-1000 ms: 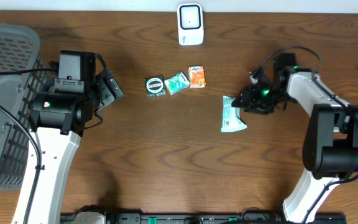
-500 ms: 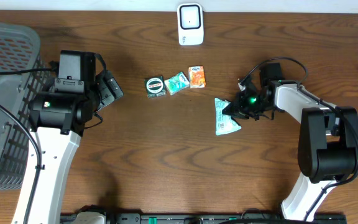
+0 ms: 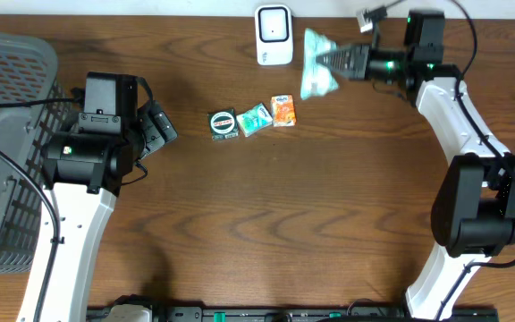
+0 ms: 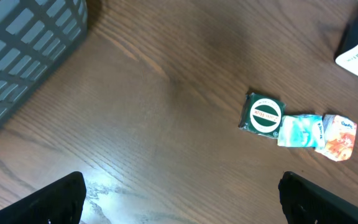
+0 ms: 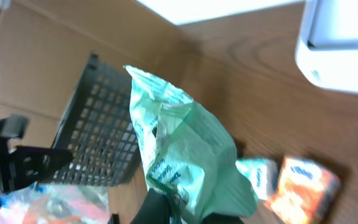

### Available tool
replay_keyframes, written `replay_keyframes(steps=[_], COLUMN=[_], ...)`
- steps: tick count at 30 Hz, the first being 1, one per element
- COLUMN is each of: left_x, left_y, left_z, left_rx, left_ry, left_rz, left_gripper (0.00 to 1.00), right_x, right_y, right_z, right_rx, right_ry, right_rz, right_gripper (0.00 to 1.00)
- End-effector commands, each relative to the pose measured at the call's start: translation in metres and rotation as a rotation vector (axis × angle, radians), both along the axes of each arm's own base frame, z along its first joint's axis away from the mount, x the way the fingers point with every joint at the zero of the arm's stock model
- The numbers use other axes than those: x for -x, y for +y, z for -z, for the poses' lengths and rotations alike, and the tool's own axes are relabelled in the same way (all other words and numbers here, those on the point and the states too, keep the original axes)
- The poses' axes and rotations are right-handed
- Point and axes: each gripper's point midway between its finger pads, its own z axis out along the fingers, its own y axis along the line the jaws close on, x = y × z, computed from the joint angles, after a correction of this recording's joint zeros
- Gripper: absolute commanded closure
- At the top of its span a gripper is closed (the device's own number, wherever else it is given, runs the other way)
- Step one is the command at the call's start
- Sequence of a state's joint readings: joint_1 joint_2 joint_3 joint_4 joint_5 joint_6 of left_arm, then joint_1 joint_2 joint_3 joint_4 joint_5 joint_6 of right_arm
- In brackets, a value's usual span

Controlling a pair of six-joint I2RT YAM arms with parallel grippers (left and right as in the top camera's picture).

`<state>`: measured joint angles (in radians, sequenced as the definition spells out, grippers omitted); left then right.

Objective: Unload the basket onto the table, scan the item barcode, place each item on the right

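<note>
**Right hand clamped on green pouch beside the scanner**

The right hand (image 3: 345, 59) is closed tight on the lower end of the green pouch (image 3: 316, 63). In the wrist view its dark fingers (image 5: 157, 208) pinch the crinkled plastic at the bottom edge of the picture. The pouch is held off the bench (image 3: 329, 224), pointing away from the hand toward the white scanner (image 3: 274, 34). From overhead it sits just to the right of the scanner, at the far edge of the bench. The two do not touch.

Nearer the middle of the bench, three small packets lie in a row: a dark green packet (image 3: 223, 123) with a round label, a teal packet (image 3: 255, 118) and an orange packet (image 3: 282, 110). The teal one touches both of its neighbours.

The left hand (image 3: 161, 129) hovers well to the left of that row. Its fingers are spread wide apart and hold nothing. Beyond it, at the left edge, stands a grey basket (image 3: 7, 107).
</note>
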<state>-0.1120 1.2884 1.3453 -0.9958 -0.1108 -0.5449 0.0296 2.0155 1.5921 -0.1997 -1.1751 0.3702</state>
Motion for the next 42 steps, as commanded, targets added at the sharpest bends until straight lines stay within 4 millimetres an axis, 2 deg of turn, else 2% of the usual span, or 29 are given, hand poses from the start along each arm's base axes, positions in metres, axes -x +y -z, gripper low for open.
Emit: replay_keyframes(steps=[1,4,7,12,20,26,42], left_x=[-0.001,-0.001,-0.001,-0.001,-0.001,-0.001,-0.001], left_y=[0.002,0.002,0.002,0.002,0.002,0.002,0.002], left_z=[-0.005,-0.005,-0.005,-0.005,-0.005,-0.005,-0.005], left_rx=[-0.009,-0.009,-0.009,-0.009,-0.009,-0.009,-0.009], left_ry=[-0.012,-0.012,-0.012,-0.012,-0.012,-0.012,-0.012], left_rz=[0.001,0.001,0.001,0.001,0.001,0.001,0.001], left_gripper=[0.02,0.02,0.02,0.02,0.02,0.02,0.02], right_x=[-0.001,-0.007,-0.004,-0.002,-0.001,-0.003,-0.006], right_y=[0.022,0.03,0.04,0.049,0.047,0.046,0.044], right_z=[-0.029,-0.025,-0.024,-0.022,-0.014,-0.012,-0.009], right_rx=[-0.051,-0.037,-0.033,-0.07,-0.059,-0.033,-0.02], right_ry=[0.017,0.058,0.068,0.212,0.275,0.212,0.217], right_rz=[-0.013,0.036,0.028,0.06,0.084,0.08,0.105], right_gripper=[0.99,0.99,0.99,0.99,0.99,0.99,0.99])
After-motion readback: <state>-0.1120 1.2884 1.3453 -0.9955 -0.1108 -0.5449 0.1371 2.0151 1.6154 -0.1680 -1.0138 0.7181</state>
